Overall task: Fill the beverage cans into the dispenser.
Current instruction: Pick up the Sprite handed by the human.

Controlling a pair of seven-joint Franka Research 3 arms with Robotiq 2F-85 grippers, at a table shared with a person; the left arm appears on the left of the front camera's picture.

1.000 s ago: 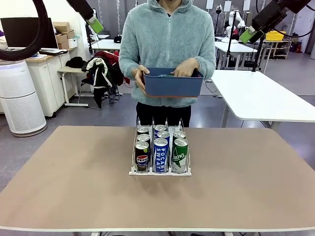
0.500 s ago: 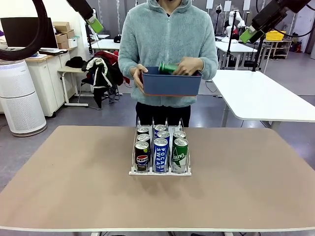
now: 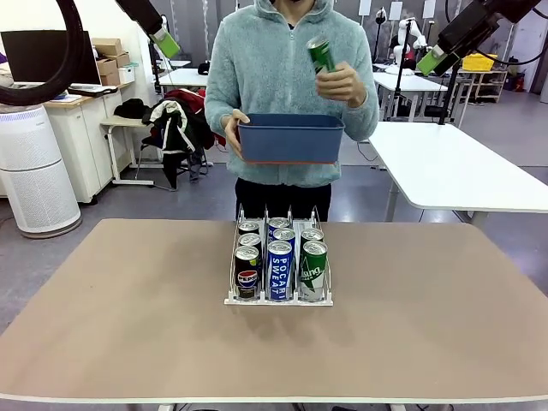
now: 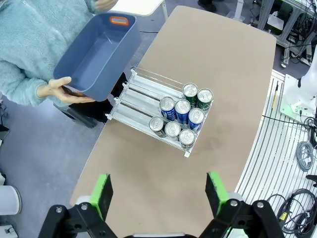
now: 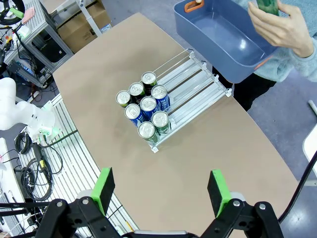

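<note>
The worktop (image 3: 128, 325) carries the dispenser (image 3: 278, 301) at centre frame, its cans (image 3: 280, 265) bunched at the near end. Behind it, a green can (image 3: 320, 53) has come up out of the person's bin (image 3: 291, 141) to upper centre, probably bound for a back lane. The left fingers (image 4: 103, 194) and right fingers (image 5: 105, 189) hang wide open, empty.

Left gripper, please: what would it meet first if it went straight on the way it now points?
Probably the tops of the beverage cans in the dispenser, well ahead of the open left gripper; possibly the table beside them.
</note>
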